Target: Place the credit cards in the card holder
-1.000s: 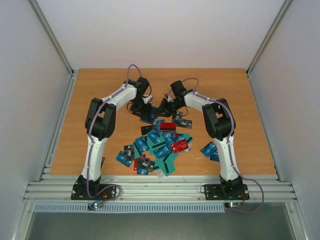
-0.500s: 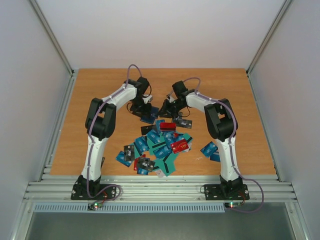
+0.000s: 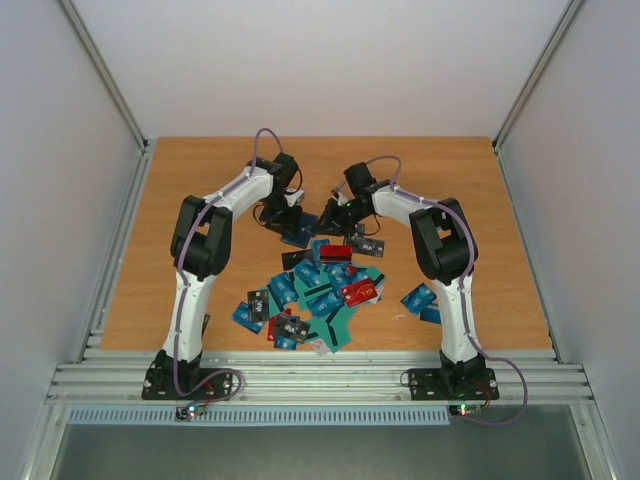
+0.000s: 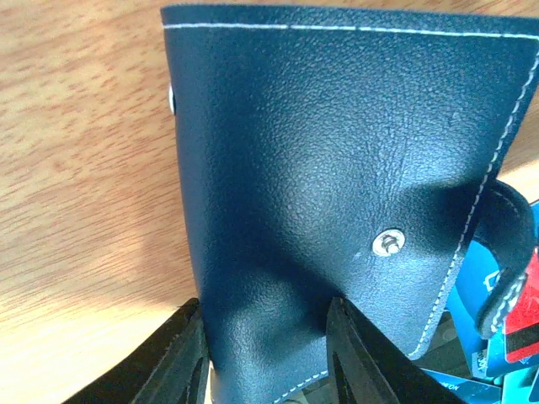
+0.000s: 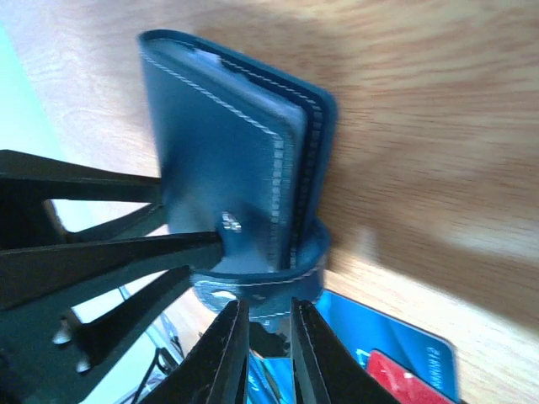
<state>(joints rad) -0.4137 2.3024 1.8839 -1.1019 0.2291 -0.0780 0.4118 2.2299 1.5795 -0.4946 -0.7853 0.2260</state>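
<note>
Tightening the left gripper (image 4: 265,341) on the card holder (image 4: 337,168), its snap strap (image 5: 253,282) near the narrowed right gripper (image 5: 268,324), ready to spread it open.

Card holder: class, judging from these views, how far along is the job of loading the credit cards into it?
Done: no card visibly loaded. In hand: the left gripper clamps the card holder while the right gripper is empty near its unsnapped strap. Remaining: the credit cards, scattered on the table.
</note>
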